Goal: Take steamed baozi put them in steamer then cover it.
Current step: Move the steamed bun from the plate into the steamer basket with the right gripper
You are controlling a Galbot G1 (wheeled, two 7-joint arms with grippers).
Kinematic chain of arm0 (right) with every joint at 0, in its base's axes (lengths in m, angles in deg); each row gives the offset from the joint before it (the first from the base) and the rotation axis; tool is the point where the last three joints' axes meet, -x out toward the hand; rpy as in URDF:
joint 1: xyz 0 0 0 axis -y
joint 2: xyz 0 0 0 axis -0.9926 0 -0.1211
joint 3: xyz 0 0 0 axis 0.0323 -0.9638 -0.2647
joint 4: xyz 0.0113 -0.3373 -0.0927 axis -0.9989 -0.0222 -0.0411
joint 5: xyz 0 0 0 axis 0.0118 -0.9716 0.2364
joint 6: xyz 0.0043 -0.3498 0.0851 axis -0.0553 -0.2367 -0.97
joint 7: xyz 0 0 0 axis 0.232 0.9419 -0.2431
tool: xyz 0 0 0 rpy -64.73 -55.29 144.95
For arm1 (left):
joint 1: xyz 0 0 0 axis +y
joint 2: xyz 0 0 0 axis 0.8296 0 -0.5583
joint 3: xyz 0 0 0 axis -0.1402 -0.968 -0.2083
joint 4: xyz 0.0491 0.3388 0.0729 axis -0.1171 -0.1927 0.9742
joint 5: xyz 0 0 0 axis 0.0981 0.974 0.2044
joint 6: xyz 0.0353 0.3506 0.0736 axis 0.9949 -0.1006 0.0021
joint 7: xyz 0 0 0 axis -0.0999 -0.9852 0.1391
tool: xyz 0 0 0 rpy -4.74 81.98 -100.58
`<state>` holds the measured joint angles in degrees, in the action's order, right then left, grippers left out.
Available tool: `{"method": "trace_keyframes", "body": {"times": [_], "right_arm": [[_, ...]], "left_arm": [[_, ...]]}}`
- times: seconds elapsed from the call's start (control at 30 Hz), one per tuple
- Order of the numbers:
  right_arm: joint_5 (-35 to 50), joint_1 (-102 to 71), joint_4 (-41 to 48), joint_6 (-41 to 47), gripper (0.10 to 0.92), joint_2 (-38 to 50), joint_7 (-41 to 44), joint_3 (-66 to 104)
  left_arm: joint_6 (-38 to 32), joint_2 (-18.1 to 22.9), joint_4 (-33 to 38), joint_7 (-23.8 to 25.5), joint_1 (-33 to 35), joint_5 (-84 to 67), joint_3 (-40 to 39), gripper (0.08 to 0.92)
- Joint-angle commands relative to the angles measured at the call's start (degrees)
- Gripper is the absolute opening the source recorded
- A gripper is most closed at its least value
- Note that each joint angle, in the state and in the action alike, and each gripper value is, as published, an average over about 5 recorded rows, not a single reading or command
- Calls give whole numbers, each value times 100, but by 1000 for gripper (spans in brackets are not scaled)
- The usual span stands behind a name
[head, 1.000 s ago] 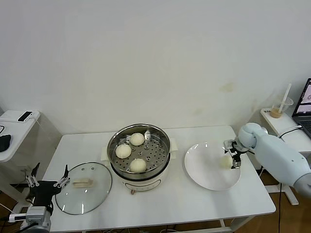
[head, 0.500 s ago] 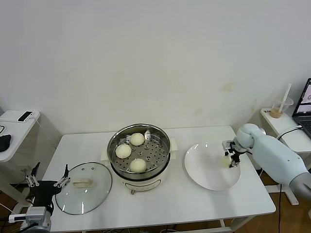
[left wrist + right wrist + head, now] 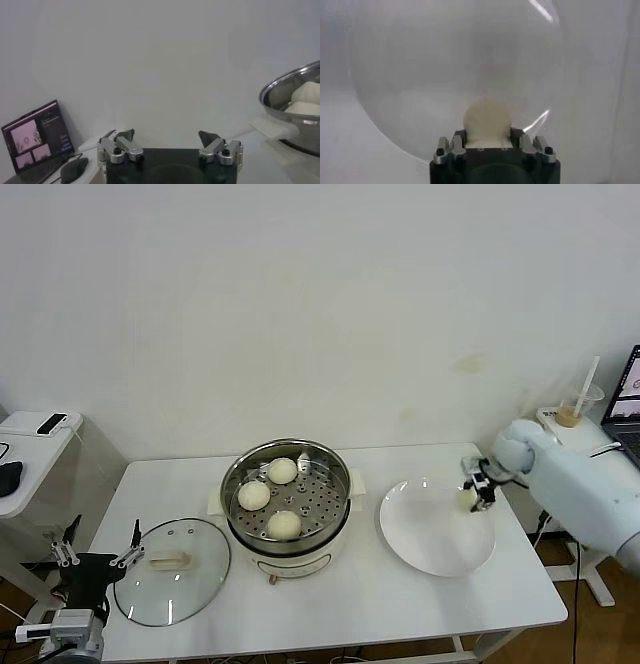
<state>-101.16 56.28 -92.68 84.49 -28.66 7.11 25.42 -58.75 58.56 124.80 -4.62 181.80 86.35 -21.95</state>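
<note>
Three cream-white steamed baozi (image 3: 283,471) lie in the shiny steamer (image 3: 340,504) on its white pot base at the table's middle. Another baozi (image 3: 466,498) (image 3: 487,120) sits between the jaws of my right gripper (image 3: 474,487) (image 3: 488,136), which is shut on it just above the right side of the white plate (image 3: 425,539) (image 3: 420,100). The cover (image 3: 190,584), a glass lid with a cream handle, lies flat on the table left of the steamer. My left gripper (image 3: 98,556) (image 3: 166,137) hangs open and empty off the table's front left corner, beside the cover.
A side table with a dark device (image 3: 52,423) stands at far left. At far right a shelf carries a drink cup with a straw (image 3: 575,412) and a laptop (image 3: 626,399). The steamer's rim (image 3: 292,87) shows in the left wrist view.
My right gripper shut on the baozi on the plate and has lifted it slightly up and away. The left arm has not moved.
</note>
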Motion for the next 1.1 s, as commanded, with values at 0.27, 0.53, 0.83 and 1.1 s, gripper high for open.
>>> {"method": "trace_keyframes", "body": {"times": [0.27,0.53,0.83,1.1], "right_arm": [[2680,3391,-1706,1101,559,-442,-362,-2319],[3895,3529,-2251,1925,560,-1348,-1068,-2802],[4404,3086,-2094,2485,564,-2183,-1529,-2846],[4150,2330,-1713,2832,567,-2381,-1725,-2927]], "left_arm": [[15,-26,43,-2,-25,5,-83,823],[13,6,29,-7,-48,26,-99,823],[5,53,62,-5,-38,41,-77,823],[-12,81,108,5,10,29,-7,823]]}}
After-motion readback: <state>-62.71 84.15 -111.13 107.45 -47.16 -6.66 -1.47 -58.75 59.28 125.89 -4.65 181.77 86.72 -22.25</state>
